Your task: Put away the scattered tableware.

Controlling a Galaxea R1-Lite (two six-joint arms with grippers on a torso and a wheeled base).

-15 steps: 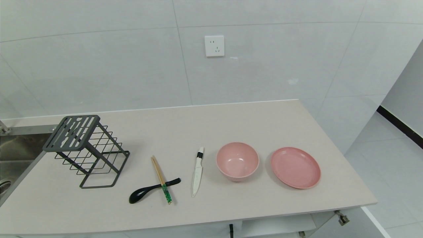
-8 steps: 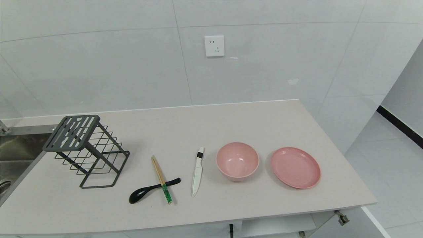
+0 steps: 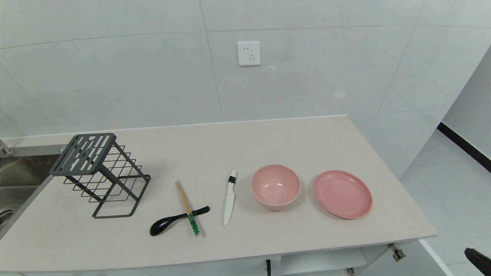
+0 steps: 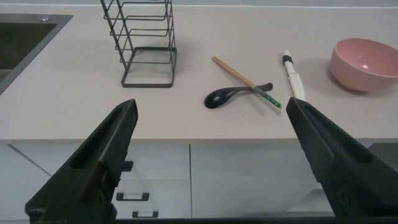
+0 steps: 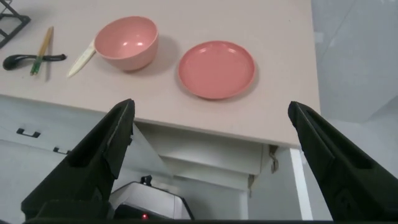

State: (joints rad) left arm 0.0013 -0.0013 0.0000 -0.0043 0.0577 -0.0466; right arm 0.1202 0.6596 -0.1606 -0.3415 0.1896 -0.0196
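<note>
On the beige counter (image 3: 268,145) lie, left to right, a black spoon (image 3: 174,221) crossed by wooden chopsticks (image 3: 187,207), a white knife (image 3: 229,199), a pink bowl (image 3: 275,186) and a pink plate (image 3: 342,194). A dark wire rack (image 3: 100,174) stands at the left. My left gripper (image 4: 210,107) is open, above and in front of the counter edge, facing the spoon (image 4: 233,95), chopsticks (image 4: 245,79) and knife (image 4: 293,67). My right gripper (image 5: 210,106) is open in front of the counter, facing the plate (image 5: 216,68) and bowl (image 5: 126,42). Both hold nothing.
A steel sink (image 3: 15,180) is sunk into the counter's left end, beside the rack (image 4: 146,37). White drawers (image 4: 155,180) run under the counter. The counter's right end drops to open floor (image 3: 452,180). A tiled wall with a socket (image 3: 249,53) stands behind.
A dark tip of my right arm has come into the head view's bottom right corner. The tableware and rack lie as before.
</note>
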